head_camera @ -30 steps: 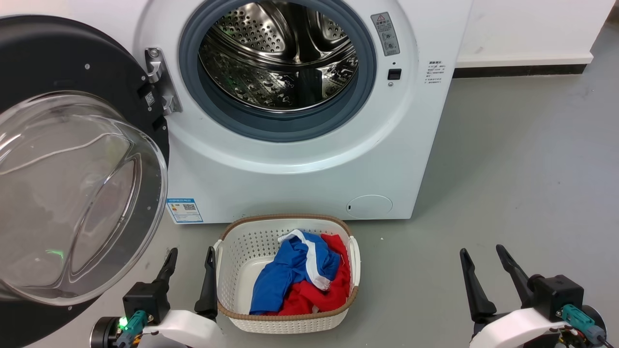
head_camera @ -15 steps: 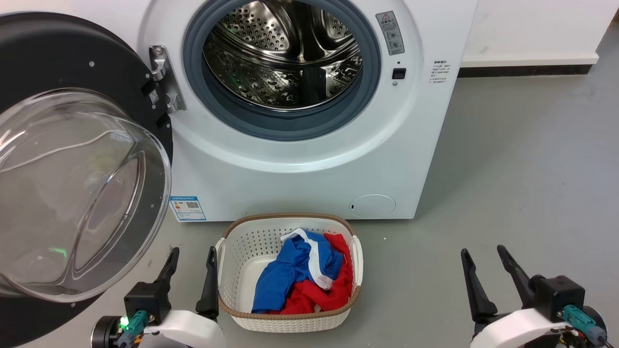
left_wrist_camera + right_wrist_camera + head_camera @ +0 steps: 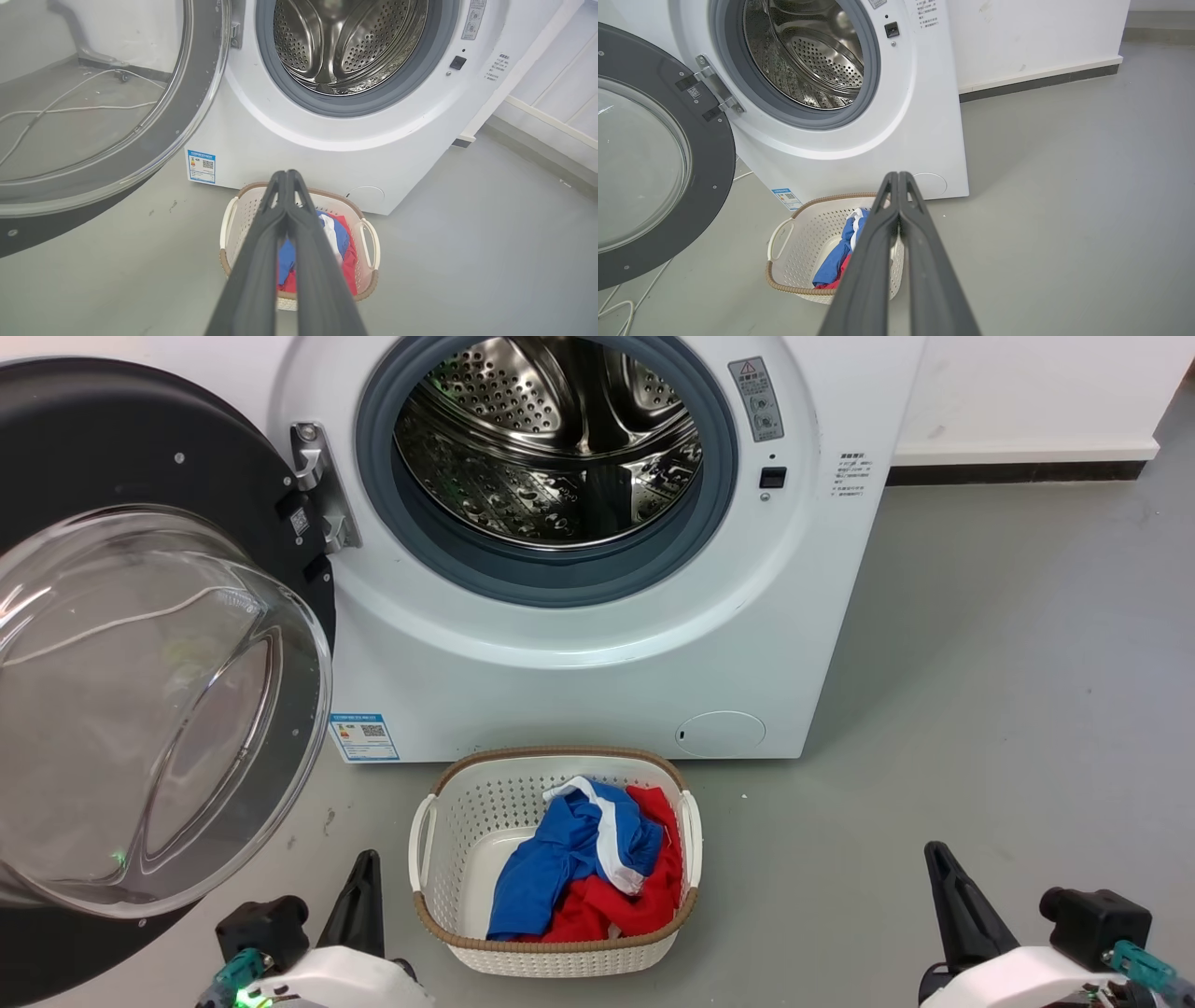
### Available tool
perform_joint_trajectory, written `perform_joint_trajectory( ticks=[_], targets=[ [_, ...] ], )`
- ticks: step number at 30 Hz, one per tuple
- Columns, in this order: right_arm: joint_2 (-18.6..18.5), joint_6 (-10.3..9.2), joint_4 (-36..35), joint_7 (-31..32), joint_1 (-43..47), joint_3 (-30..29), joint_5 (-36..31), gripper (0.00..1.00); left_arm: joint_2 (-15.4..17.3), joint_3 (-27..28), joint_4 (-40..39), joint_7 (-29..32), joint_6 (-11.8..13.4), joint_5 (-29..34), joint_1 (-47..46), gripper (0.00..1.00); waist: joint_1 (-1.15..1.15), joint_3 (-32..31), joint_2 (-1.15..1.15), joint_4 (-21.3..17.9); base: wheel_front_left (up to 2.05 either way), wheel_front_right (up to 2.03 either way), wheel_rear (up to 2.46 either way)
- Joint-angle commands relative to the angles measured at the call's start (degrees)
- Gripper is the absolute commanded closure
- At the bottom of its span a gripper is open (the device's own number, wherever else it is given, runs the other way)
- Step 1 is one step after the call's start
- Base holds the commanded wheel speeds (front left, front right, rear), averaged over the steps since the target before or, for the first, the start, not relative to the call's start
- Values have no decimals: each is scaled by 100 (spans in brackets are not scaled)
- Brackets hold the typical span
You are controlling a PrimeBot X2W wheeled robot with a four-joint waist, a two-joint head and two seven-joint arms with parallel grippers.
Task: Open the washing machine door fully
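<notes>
With left gripper and right gripper closed on nothing, the washing machine door at frame left could be knocked back by a lifted arm.

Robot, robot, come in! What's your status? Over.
Left tool shut, empty. Right tool shut, empty. Washing machine door swung wide open. Laundry basket in front, clear of door.

Setting: a laundry corner in a bare utility or test room. Evidence: white front-loading washing machine on plain grey floor, against a blank white wall with dark skirting. Perforated laundry basket of clothes stands in front, with a loose white cable on the floor.
</notes>
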Motion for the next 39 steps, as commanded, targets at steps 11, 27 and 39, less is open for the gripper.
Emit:
perform_joint_trajectory(
  ticks=[11,27,39],
  targets=[
    [-53,0,11,168,-301,-89,1411,100,-128,402,-63,322,-271,-1109,-222,100,0,10,0,10,0,0,0],
    [-73,0,92,354,-452,-182,2762,100,-298,764,-74,654,-535,-2192,-296,100,0,23,0,23,0,0,0],
    [-82,0,153,488,-560,-258,3688,100,-419,1018,-77,881,-718,-2942,-353,100,0,34,0,34,0,0,0]
  ],
)
